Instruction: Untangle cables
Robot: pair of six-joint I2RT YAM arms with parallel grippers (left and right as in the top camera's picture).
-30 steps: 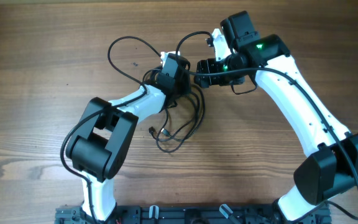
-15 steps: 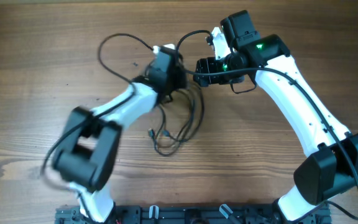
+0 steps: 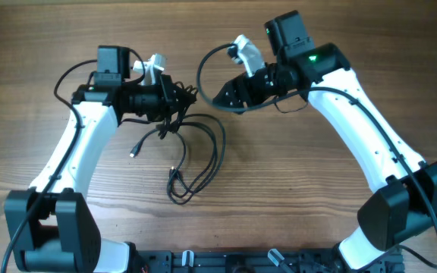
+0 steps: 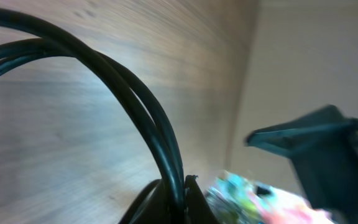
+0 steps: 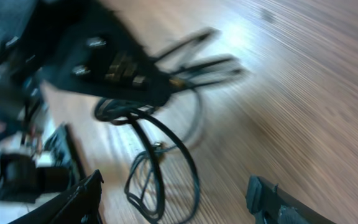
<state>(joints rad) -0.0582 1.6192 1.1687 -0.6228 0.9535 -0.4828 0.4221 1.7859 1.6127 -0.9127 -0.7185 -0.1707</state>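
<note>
**Overhead view.** My left gripper (image 3: 180,101) is now clenched on the cables (image 3: 173,125) and has swung well out to my left. This drags the knot away from my right gripper (image 3: 220,98), which hangs released with nothing between its fingers. I judge that the pull has stretched the tangle but not freed it, since strands still bunch at my grip. From there the bundle trails across the table (image 3: 44,45) toward the near edge, its long axis running far-to-near, with one plug (image 3: 133,152) pointing left.
</note>
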